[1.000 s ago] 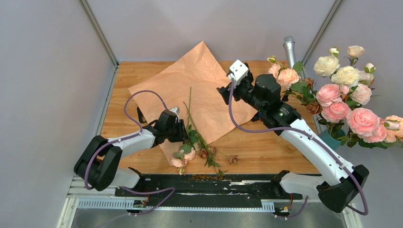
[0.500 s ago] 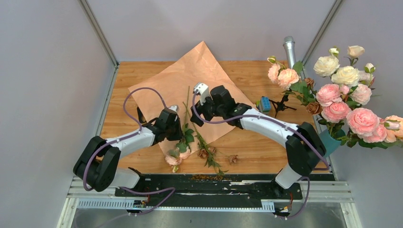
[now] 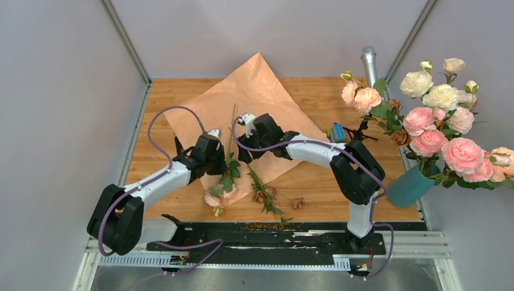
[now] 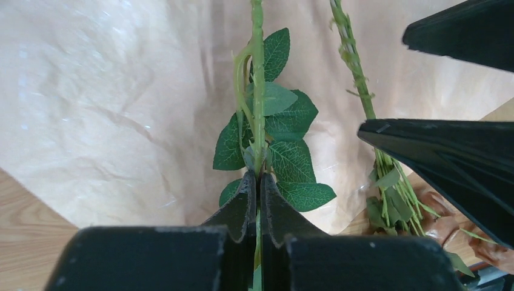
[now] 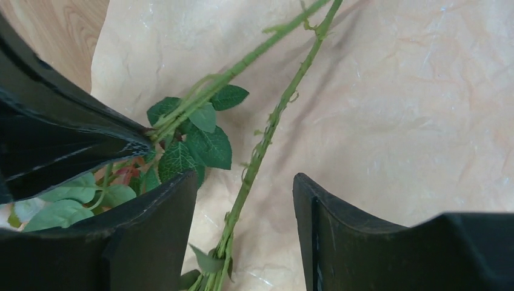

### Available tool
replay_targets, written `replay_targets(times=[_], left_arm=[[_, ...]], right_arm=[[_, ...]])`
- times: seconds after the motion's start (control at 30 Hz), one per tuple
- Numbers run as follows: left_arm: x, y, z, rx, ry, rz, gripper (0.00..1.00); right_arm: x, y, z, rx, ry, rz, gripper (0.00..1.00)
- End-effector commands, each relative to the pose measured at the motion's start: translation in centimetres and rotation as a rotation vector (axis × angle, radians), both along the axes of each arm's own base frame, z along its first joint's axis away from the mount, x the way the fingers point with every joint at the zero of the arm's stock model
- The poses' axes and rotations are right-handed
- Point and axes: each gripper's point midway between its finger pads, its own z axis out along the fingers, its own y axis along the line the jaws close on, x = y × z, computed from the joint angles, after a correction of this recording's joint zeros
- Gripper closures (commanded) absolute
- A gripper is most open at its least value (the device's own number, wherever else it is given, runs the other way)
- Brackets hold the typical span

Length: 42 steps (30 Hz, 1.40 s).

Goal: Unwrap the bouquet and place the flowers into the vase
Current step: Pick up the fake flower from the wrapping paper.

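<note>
The bouquet is unwrapped: its tan kraft paper point(image 3: 260, 100) lies flat on the table. My left gripper point(image 3: 223, 159) point(image 4: 259, 177) is shut on one flower's thin leafy stem point(image 4: 258, 91). That flower's pink head point(image 3: 213, 199) lies toward the near edge. My right gripper point(image 3: 242, 150) point(image 5: 245, 185) stands open just to its right, jaws on either side of a second green stem point(image 5: 267, 136) without touching it. The teal vase point(image 3: 407, 188) stands at the far right edge, and it holds several pink and cream roses point(image 3: 448, 130).
A dried brown flower bit point(image 3: 297, 202) and loose leaves lie on the wood near the front edge. A silver microphone point(image 3: 368, 60) on a black stand and a small blue object point(image 3: 336, 131) are at the back right, with peach roses point(image 3: 360, 96) beside them.
My right arm swung from the back right to the paper beside the left gripper, its jaws narrowing. My left gripper shut on the stem and shifted slightly away from the front edge with it.
</note>
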Motion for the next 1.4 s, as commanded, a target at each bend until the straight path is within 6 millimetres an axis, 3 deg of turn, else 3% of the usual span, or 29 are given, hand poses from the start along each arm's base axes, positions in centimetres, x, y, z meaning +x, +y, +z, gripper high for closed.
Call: replay_targets(times=[0.0, 0.23, 0.43, 0.5, 0.67, 0.77, 0.87, 0.97, 1.1, 1.23, 1.37], left_arm=[[1.8, 1.4, 3.2, 0.006, -0.09, 0.023, 1.0], [2.4, 4.6, 4.7, 0.03, -0.103, 0.084, 1.0], [3.1, 10.3, 7.4, 0.151, -0.157, 0.224, 1.0], [3.2, 11.2, 8.8, 0.161, -0.185, 0.235, 1.0], [3.1, 8.8, 12.9, 0.066, -0.246, 0.105, 1.0], [2.4, 7.2, 13.8, 0.009, -0.22, 0.021, 1.0], [1.6, 4.6, 14.3, -0.106, -0.178, -0.079, 1.0], [-0.2, 0.5, 15.3, -0.318, -0.116, -0.234, 1.0], [-2.5, -2.3, 15.6, -0.406, -0.066, -0.387, 1.0], [-4.8, -2.9, 14.8, -0.405, 0.005, -0.49, 1.0], [-6.2, -3.2, 14.5, -0.413, 0.03, -0.536, 1.0]], right_arm=[[1.6, 2.2, 1.2, 0.046, -0.024, -0.02, 0.41], [3.3, 1.8, -0.8, -0.011, -0.033, -0.108, 0.48], [4.7, 0.9, 0.8, -0.034, -0.106, -0.146, 0.42], [5.0, 0.5, 2.2, -0.023, -0.137, -0.15, 0.4], [5.1, -1.0, 7.2, 0.06, -0.269, -0.102, 0.33], [4.3, -2.3, 10.8, 0.113, -0.399, -0.047, 0.3], [2.4, -3.3, 13.6, 0.147, -0.504, 0.034, 0.28], [-0.3, -3.8, 16.1, 0.209, -0.629, 0.139, 0.28], [-3.6, -4.6, 17.4, 0.206, -0.822, 0.23, 0.26], [-5.4, -4.7, 17.9, 0.151, -0.919, 0.29, 0.26], [-7.1, -4.5, 17.0, 0.083, -0.984, 0.351, 0.26]])
